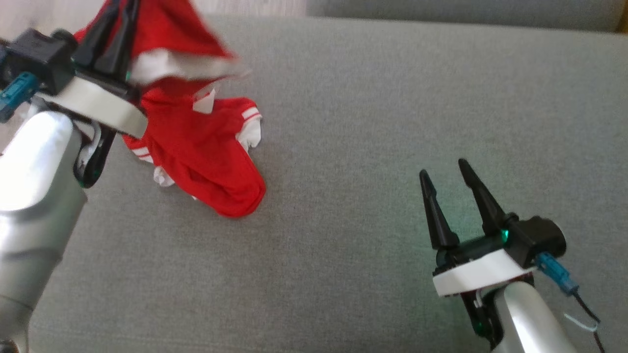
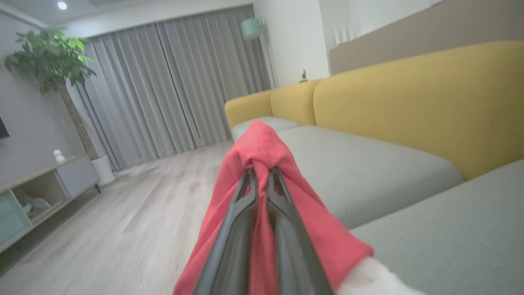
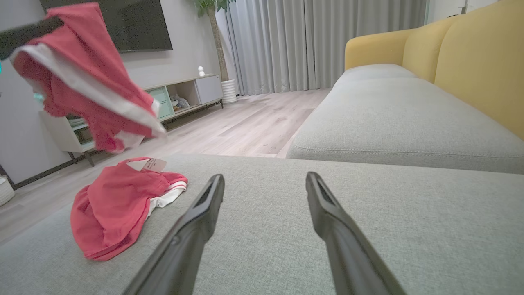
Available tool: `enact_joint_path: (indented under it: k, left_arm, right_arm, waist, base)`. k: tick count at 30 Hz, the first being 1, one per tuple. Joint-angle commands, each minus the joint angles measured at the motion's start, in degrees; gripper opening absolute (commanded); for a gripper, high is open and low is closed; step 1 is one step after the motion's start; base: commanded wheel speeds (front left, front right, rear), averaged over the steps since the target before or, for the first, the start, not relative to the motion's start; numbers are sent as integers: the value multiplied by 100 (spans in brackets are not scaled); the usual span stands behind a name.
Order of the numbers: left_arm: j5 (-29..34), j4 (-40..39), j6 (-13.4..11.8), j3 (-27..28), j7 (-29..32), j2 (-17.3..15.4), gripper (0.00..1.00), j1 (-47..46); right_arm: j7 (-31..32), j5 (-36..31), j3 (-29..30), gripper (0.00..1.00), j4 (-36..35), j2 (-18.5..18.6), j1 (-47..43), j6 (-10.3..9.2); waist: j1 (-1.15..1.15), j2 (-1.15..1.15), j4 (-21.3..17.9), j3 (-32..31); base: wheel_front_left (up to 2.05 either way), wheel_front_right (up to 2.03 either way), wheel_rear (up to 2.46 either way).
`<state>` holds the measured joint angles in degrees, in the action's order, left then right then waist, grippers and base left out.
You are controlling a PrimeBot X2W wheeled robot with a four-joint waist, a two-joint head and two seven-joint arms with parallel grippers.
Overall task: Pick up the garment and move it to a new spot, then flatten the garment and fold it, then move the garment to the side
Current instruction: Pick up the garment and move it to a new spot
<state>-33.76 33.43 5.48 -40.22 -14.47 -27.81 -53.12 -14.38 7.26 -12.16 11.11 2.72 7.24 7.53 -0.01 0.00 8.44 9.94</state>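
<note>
Head view: left claw pinched shut on red garment; top edge raised at far left, lower bulk hanging in air above another red garment heaped on grey sofa seat. Long axis runs from hanging end up to claw. Right claw spread wide, empty, near right, well apart from cloth. Left arm nearer; the carry likely falls to it

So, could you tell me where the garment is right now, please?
The garment is at the head view's upper left, its lower part hanging in the air above another red garment bunched on the grey cushion and its top pinched up in the left hand.
</note>
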Motion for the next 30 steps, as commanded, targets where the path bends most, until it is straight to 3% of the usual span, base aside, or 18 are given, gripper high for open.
enact_joint_path:
  k: [1, 13, 22, 30]
  left_arm:
    - [54, -292, -67, 357, -50, -250, 0, -49]
    - [109, -1532, -177, 28, 200, 80, 0, 750]
    - [105, -1828, -326, -313, 413, 673, 0, 786]
    - [208, -1553, -449, -498, 524, 1330, 0, 267]
  right_arm:
    - [-62, 54, -104, 100, -151, 16, 17, -4]
    - [-62, 257, -66, 100, -174, 16, -111, -4]
    - [-62, 405, -128, 100, -276, 16, 74, -4]
    - [-62, 680, -215, 100, -545, 16, 232, -4]
  waist:
    - [1, 0, 14, -186]
    - [1, 0, -476, -536]
    - [1, 0, -1337, -219]
    - [1, 0, -2440, 335]
  base:
    - [0, 0, 0]
    - [0, 0, 0]
    - [0, 0, 0]
    - [0, 0, 0]
